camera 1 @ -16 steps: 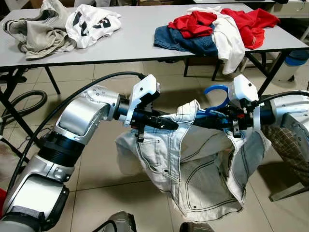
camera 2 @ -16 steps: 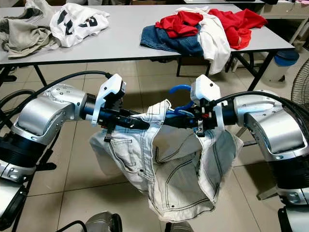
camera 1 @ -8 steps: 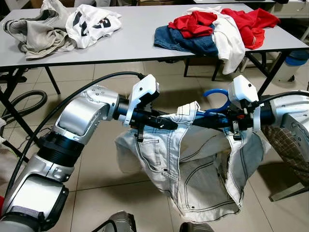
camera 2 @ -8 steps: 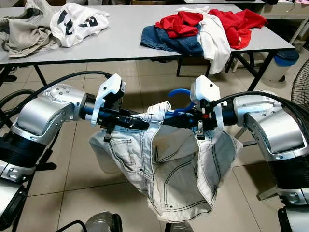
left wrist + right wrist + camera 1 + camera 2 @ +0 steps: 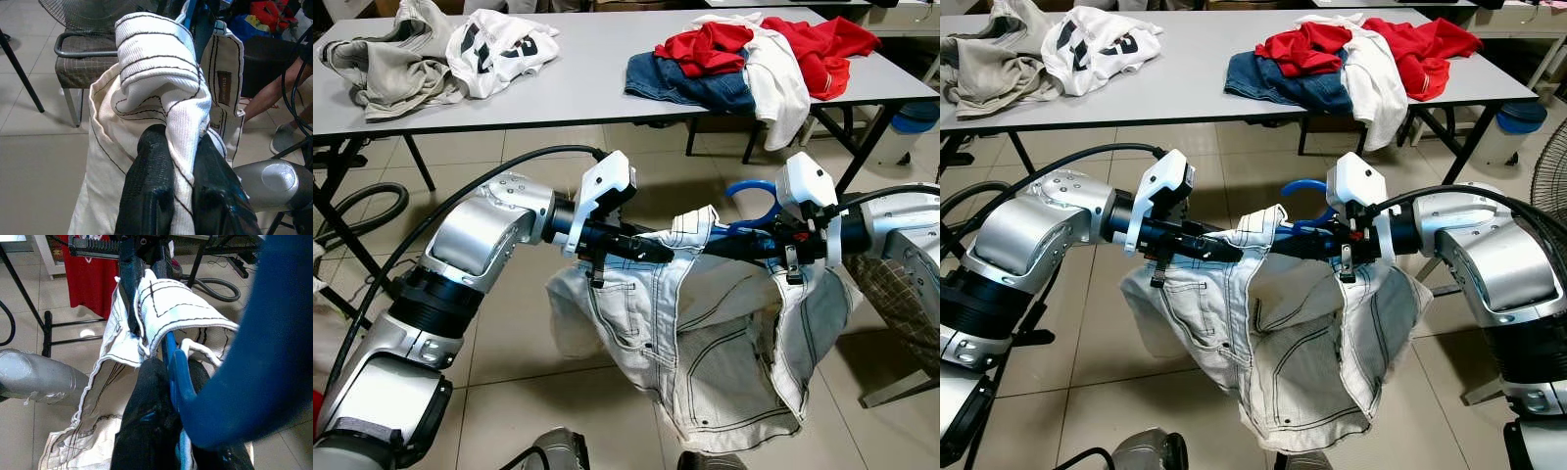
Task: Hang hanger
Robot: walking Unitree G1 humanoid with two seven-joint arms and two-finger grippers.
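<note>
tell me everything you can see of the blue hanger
The blue hanger looks like smooth plastic. Its curved hook rises above the white denim jacket, beside the right gripper, whose black fingers are shut on its blue bar in the right wrist view. The rest runs under the jacket's collar and is hidden. The left gripper pinches the collar fabric at the other side. Hanger and jacket hang in the air over the tiled floor, in front of the table.
</note>
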